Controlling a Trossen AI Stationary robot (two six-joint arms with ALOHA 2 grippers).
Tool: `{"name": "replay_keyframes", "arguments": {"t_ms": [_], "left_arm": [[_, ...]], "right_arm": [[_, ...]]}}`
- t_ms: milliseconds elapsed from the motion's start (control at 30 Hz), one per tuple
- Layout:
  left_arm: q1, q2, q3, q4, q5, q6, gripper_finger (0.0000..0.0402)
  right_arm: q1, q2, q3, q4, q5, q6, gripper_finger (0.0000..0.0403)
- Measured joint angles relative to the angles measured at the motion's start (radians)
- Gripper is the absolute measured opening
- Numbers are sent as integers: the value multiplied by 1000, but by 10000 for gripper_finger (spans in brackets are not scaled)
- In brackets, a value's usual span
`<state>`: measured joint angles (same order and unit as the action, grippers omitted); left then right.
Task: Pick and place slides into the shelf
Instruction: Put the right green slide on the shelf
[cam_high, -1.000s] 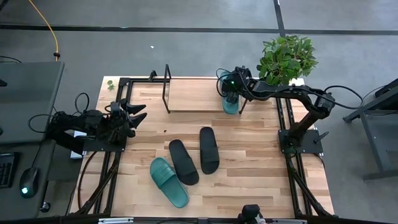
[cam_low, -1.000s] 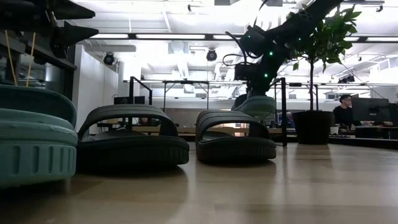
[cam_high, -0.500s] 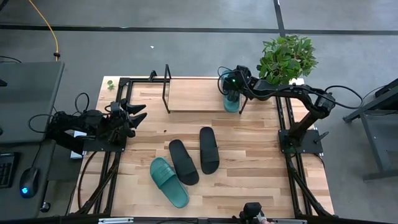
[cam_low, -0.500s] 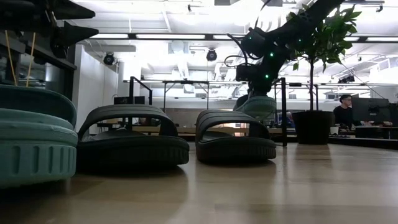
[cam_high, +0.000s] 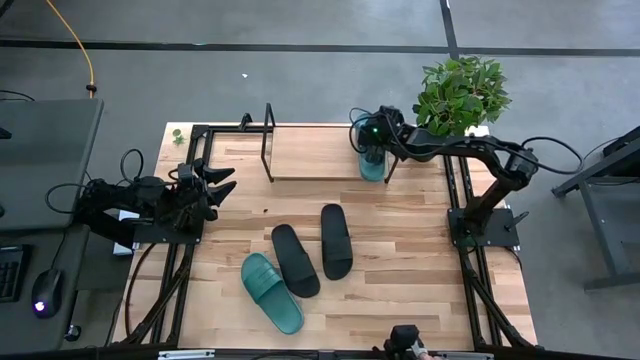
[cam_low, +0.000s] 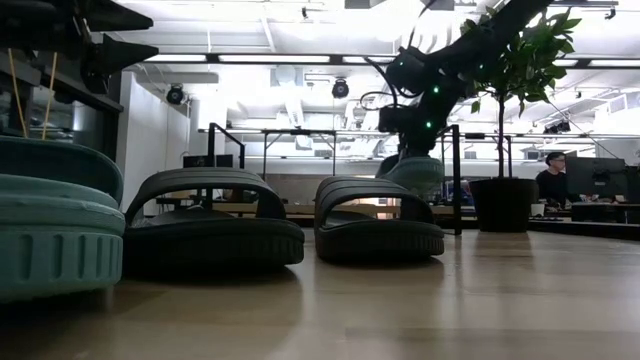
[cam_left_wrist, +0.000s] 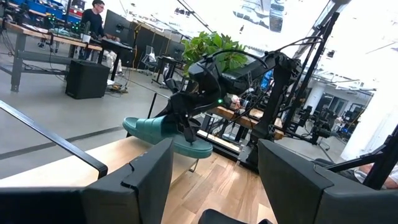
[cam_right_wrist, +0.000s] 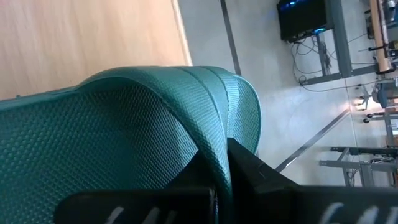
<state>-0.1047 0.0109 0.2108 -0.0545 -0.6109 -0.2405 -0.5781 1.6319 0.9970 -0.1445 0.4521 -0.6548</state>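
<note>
1. Over by the left edge of the table (cam_high: 400, 300), my left claw (cam_high: 222, 180) rests with its two fingers spread halfway apart. It holds nothing.
2. Next comes a teal slide (cam_high: 271, 292) lying flat on the wood, near the front edge.
3. Just beside it lies a black slide (cam_high: 295, 260), and it touches the teal one at one end.
4. Then comes another black slide (cam_high: 336, 241), close to the first black one.
5. Farther back stands the shelf (cam_high: 315, 152), with a light wooden board and thin black frames at both ends.
6. At the right end of the shelf, my right claw (cam_high: 372, 138) is pinched tight on the second teal slide (cam_high: 371, 163). From the low view, this slide (cam_low: 412, 172) hangs up off the table, just by the shelf's right frame.
7. On the back right corner of the table grows a leafy green plant (cam_high: 460, 95).
</note>
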Motion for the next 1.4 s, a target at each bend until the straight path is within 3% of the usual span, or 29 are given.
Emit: {"name": "replay_keyframes", "arguments": {"t_ms": [233, 800, 1400], "left_arm": [[0, 0, 0, 1, -9, 0, 216], [0, 0, 0, 2, -11, 0, 216], [0, 0, 0, 9, -11, 0, 216]], "right_arm": [[9, 61, 0, 53, -11, 20, 0], [98, 91, 0, 170, 99, 28, 0], [149, 92, 62, 110, 200, 99, 0]]}}
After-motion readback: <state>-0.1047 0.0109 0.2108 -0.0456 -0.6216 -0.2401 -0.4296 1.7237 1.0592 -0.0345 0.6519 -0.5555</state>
